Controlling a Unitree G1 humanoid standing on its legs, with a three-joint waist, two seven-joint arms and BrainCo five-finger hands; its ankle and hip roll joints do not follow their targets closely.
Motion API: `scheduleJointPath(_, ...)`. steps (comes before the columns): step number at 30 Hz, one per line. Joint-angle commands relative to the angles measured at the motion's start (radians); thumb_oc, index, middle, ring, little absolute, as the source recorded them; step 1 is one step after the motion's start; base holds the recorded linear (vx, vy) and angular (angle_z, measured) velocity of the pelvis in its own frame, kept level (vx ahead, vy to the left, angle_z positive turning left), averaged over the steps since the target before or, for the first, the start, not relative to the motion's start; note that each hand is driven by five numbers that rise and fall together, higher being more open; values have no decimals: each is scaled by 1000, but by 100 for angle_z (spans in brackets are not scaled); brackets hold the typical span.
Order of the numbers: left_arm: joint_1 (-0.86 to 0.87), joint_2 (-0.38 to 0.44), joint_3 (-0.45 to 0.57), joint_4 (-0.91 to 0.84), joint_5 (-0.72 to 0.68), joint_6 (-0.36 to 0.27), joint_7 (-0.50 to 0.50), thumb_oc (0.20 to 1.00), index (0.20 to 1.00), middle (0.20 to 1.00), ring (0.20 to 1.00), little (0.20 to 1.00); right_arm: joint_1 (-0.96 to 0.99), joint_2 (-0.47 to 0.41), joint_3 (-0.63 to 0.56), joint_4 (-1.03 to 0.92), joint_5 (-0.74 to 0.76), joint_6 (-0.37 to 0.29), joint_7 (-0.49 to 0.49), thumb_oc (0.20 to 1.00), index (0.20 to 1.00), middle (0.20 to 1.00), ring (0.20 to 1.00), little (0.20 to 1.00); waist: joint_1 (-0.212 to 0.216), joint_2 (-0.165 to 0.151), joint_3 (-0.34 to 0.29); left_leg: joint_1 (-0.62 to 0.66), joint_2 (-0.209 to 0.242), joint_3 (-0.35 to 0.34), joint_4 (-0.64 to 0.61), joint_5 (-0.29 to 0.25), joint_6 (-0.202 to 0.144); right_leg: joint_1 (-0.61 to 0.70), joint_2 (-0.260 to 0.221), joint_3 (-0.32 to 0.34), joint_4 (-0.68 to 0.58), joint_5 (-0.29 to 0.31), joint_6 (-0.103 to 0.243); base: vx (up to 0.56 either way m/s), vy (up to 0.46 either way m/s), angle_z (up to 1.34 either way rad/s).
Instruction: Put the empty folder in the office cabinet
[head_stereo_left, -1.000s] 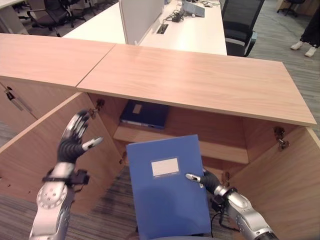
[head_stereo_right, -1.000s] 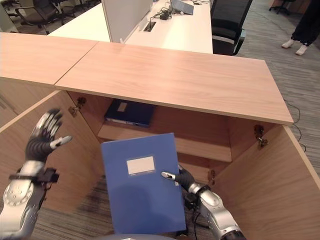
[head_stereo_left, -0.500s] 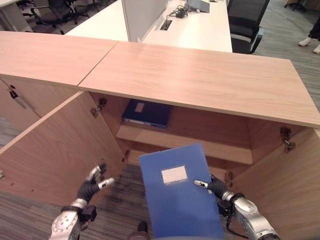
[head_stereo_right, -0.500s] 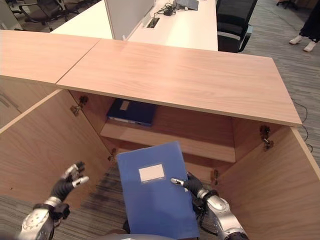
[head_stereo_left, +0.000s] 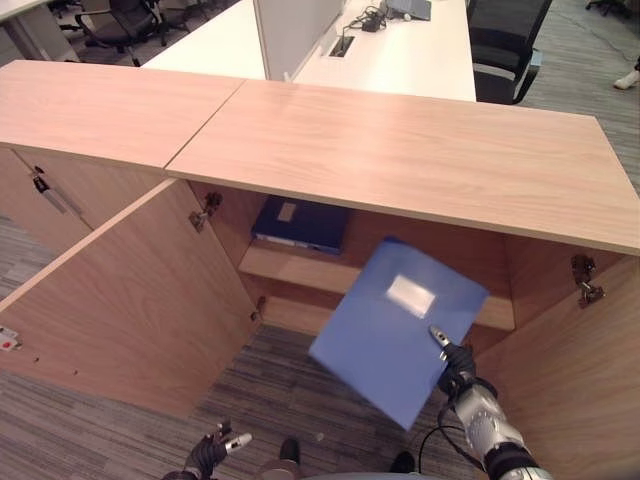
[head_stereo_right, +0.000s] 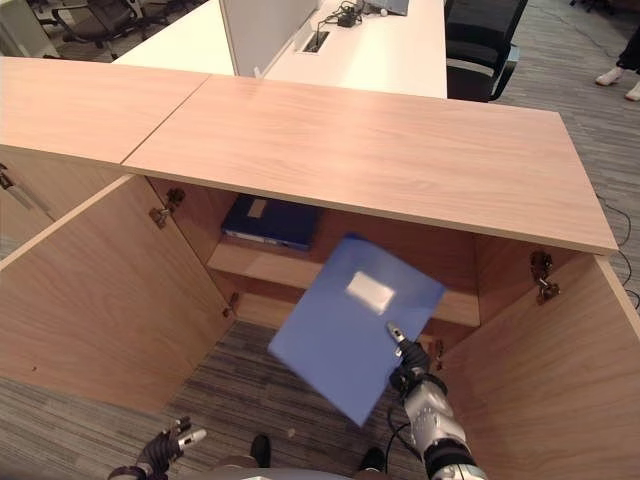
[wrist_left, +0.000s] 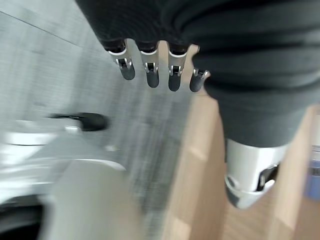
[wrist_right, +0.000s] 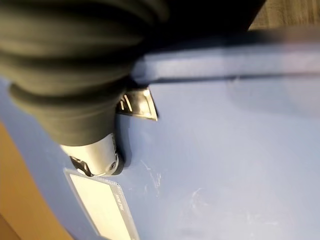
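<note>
**Blue folder held tilted at the open cabinet**

The right hand (head_stereo_left: 452, 362) pinches the blue folder (head_stereo_left: 385, 335) by its right edge, thumb (wrist_right: 97, 159) pressed on the cover near the white label (head_stereo_right: 370, 292); the folder hangs tilted before the office cabinet (head_stereo_left: 420, 160) (both doors swung wide), in front of its shelf (head_stereo_left: 290, 268); a darker folder (head_stereo_left: 300, 224) lies on that shelf; the left hand (head_stereo_right: 165, 449) sits low over the carpet (head_stereo_left: 260, 385), fingers (wrist_left: 150, 75) straight and empty.
</note>
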Motion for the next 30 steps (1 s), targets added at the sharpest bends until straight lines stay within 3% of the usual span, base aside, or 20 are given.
scheduleJointPath(1,-37,27,-29,10,31,-19,17,1000,1000,1000,1000,1000,-110,16,-47,8,114,-97,-20,200,200,200,200,200,28,-19,4,-9,-6,-20,12,-52,2,47,-36,52,51,-118,67,21,-17,3)
scheduleJointPath(16,-47,20,-95,-10,-29,-9,50,1000,1000,1000,1000,1000,-315,-32,-214,233,353,-181,-150,200,200,200,200,200,73,5,5,-30,-14,-57,13,-52,-1,56,-36,17,53,-132,67,7,-10,5)
scheduleJointPath(30,-61,89,-218,-125,-17,-4,17,1000,1000,1000,1000,1000,-643,-249,-275,414,484,-197,-204,200,200,200,200,200,157,56,56,-106,-13,-109,45,-35,-7,20,-39,-27,90,-161,63,-7,-11,13)
